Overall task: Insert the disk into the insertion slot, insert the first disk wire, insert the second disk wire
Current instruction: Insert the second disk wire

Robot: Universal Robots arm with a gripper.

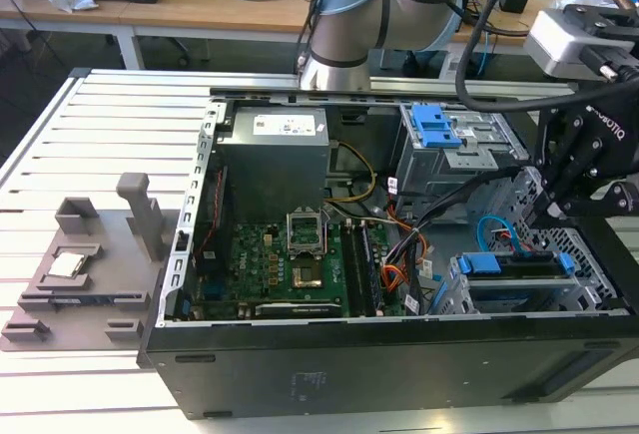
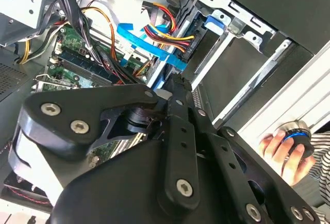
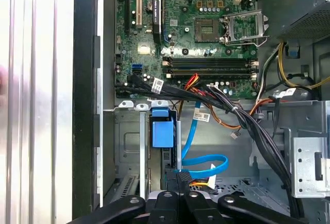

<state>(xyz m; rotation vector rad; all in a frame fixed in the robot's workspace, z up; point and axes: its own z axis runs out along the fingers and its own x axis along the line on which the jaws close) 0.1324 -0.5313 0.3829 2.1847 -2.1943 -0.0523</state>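
The disk (image 1: 514, 284), in its blue caddy (image 3: 162, 133), lies inside the insertion slot (image 1: 451, 299) of the silver cage at the exterior view's right. The first disk wire (image 2: 167, 28), red, orange and yellow, ends in a black plug (image 2: 188, 46) against the disk's end. The second disk wire (image 3: 206, 161) curls in a light blue loop and runs to my fingertips. My gripper (image 3: 176, 176) is shut on nothing, right at the disk's end. My gripper (image 1: 544, 215) hangs over the cage in the exterior view, and the second wrist view shows my gripper (image 2: 177, 82) meeting the blue cable (image 2: 147, 41).
The open computer case holds a green motherboard (image 1: 290, 264), a grey power supply (image 1: 275, 160) and black cable bundles (image 3: 242, 118). A second drive bay with a blue tab (image 1: 434, 125) stands behind. A person's hand (image 2: 278, 149) rests on a blue-ringed button (image 2: 294, 131). Grey fixtures (image 1: 90, 254) lie on the table.
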